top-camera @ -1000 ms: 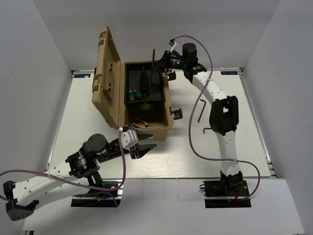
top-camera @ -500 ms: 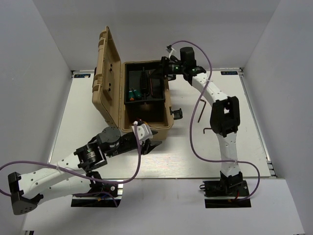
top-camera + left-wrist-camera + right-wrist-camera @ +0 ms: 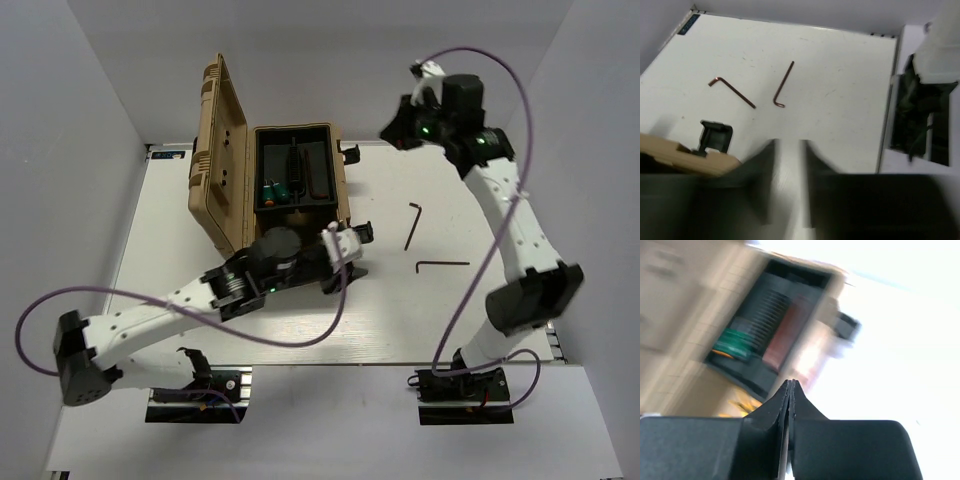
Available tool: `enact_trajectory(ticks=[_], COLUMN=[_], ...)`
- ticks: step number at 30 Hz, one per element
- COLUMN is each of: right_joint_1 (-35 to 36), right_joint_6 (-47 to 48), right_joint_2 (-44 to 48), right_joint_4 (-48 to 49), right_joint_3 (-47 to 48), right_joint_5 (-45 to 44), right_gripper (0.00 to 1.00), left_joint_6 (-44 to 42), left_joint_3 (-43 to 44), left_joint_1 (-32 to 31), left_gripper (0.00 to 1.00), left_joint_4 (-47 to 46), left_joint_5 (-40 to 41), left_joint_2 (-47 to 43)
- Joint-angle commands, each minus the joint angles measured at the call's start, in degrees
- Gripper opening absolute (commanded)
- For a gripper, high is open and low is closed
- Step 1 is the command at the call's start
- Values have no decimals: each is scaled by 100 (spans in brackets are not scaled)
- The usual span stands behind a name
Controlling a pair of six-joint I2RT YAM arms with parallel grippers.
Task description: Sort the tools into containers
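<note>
Two thin reddish-brown hex keys lie on the white table right of the toolbox, one farther back, the other nearer. My left gripper is open and empty, held high at the toolbox's front right corner, pointing at them. My right gripper is shut with nothing in it, raised high to the right of the box's back end. Two green-handled screwdrivers lie in the black tray. A yellow blur of pliers shows in the box bottom; my left arm hides them from above.
The tan toolbox stands open at the back left, its lid upright on the left. A reddish-brown shape fills the tray's right compartment. A black latch sticks out of the box. The right arm's base is at the table's near edge.
My right gripper has lifted out of the tray and swung up to the right, without the hex key it held. My left arm has swung right along the box front.
</note>
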State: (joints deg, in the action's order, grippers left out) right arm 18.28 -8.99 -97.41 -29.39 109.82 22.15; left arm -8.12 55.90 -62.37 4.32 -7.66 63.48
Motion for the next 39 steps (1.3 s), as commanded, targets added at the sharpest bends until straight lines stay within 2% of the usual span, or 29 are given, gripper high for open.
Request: enact_trajectory(ticks=[1,2,3,6,7,8,9,10,11,16,17,18,20,21,24,28,32,39], right_joint_1=[-404,-692,-808,-1274,-1457,-1642,-1739,-1993,-2195,-2944,-2997,-3145,-3251,-3322,-3463,-3560,-3604,-3630], right_joint_6=[873,1047,1023,1031,1005,935,943,769,733,416,381,294,284,258,240,275,284,267], right_joint_2=[536,625,722,1293,1460,1609,1689,1733,1838,2392,2645,2743,3050,3243,3578,3597,3623,3711], right_joint_4=[-1481,-1717,-1815,-1641,-1597,-1588,-1588,-1562,-1561,-1394,-1403,-1325,-1254,-1106,-938,-955,-929,-946], right_joint_3=[-994,-1189,-1817,-2499,-3049,-3185,-3421,-3624,-3808,-4608,-4706,-4785,-5136,-5216,-5576,-5735,-5866,-5981], right_joint_5=[-1923,-1951,-2126,-2101,-2171,-2171,-2145,-2119,-2066,-1531,-1216,-1135,-967,-941,-819,-493,-186,-9], right_gripper=[0,0,0,0,0,2,8,14,20,24,24,21,18,15,15,15,15,15], left_joint_6=[-67,-67,3,117,292,380,468,652,758,1022,1075,1145,1339,1400,1541,1744,1936,2112], left_joint_3=[823,991,1315,1904,2099,2309,2807,3073,3337,4963,5610,5955,6667,6749,6943,7557,7611,7663], left_joint_1=[-12,-12,-12,-12,-12,-12,-12,-12,75,128,181,181,243,304,418,480,533,533], left_gripper=[16,0,0,0,4,11,20,29,46,55,55,55,55,55,55,55,55,55], left_joint_4=[-45,33,34,-18,-19,77,304,446,578,1192,1333,1674,1792,1792,1626,1747,1678,1563], left_joint_5=[-113,-165,-166,-315,-219,-96,35,185,247,1169,1223,1484,1557,1635,1829,2365,2716,2717], left_joint_2=[768,1258,1489,2357,2597,2860,3411,3686,3958,5418,5986,6279,6737,7008,7300,7863,8179,8452])
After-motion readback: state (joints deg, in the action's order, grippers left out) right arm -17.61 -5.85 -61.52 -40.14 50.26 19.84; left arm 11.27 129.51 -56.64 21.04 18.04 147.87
